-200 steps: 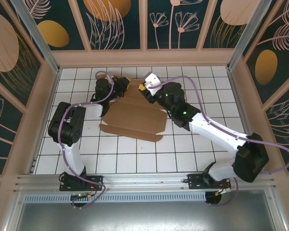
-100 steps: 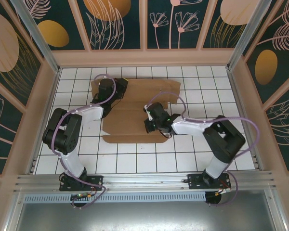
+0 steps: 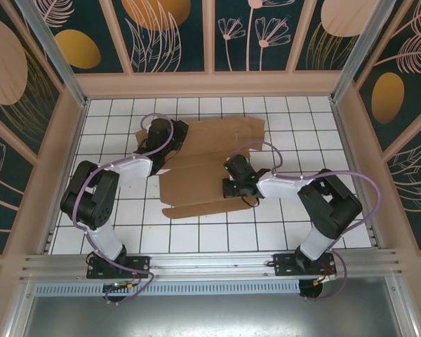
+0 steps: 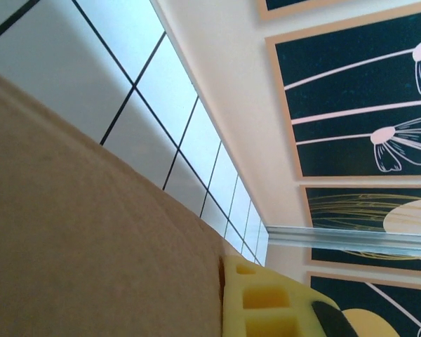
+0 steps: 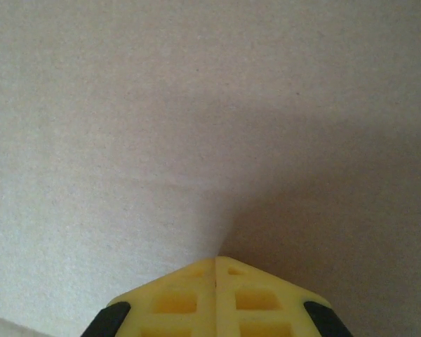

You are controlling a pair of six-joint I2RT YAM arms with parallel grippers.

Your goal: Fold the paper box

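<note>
On paper box (image 3: 196, 191), right gripper (image 5: 216, 262) tip-down, closed

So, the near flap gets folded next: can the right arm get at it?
Probably yes: the right pincer, shut, rests on the paper box close beside the near flap, which lies uncovered.

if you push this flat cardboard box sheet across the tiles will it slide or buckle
Probably slides: the paper box is a thin flat sheet lying partly on smooth tiles, its far part held up by the left gripper. Likely light, and stiff within each panel, but fold lines show between panels, so it may hinge there. Lifted by one edge, it would probably droop along those creases.
</note>
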